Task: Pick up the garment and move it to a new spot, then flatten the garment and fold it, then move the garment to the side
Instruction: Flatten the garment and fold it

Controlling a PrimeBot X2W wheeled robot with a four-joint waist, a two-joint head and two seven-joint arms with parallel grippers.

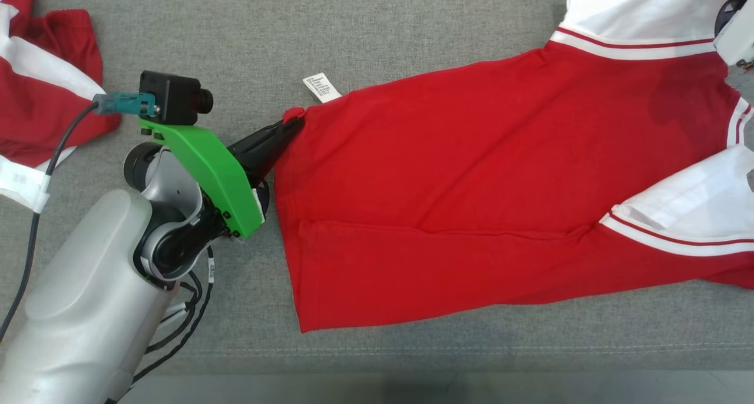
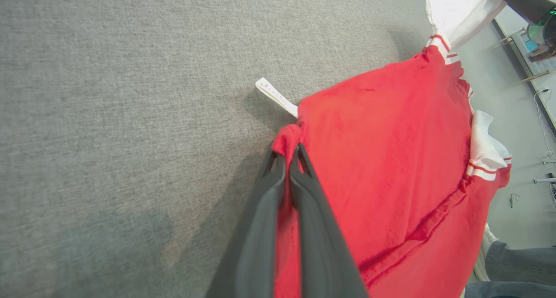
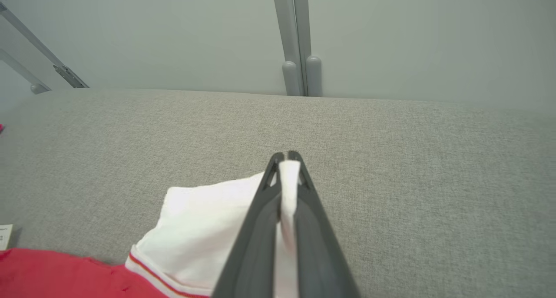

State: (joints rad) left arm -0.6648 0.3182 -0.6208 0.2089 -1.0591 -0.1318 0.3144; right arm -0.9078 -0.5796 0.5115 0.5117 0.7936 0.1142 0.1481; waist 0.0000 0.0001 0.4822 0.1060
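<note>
At the far left of the grey cloth-covered bench [image 1: 377,27], a second red-and-white garment [image 1: 41,92] lay bunched and untouched. Beside it the left arm [image 1: 88,298] reached in, and the left end effector [image 1: 294,120] was clamped tight on the hem corner of the red garment [image 1: 500,174], a small tuft of red cloth pinched between its dark fingers [image 2: 269,211]. A white care label [image 1: 322,88] stuck out just beside that grip.

The garment, a red shirt with white striped sleeves, stretched from there across the bench towards the right. A long crease [image 1: 442,230] ran along its lower body, and the lower sleeve [image 1: 689,209] lay folded across the red cloth.

At the far right, the right end effector [image 3: 287,158] was closed on the edge of the upper white sleeve [image 3: 195,228], with white fabric pressed between its jaws. From the left wrist, a person's trouser leg [image 2: 512,263] showed beyond the bench edge.

With both ends held and the cloth drawn out between them, the flattening step appeared to be in hand and folding not begun. The next move likely called for an even pull to take out the crease, then laying the shirt flat and freeing the lower sleeve without dragging the hem askew.
</note>
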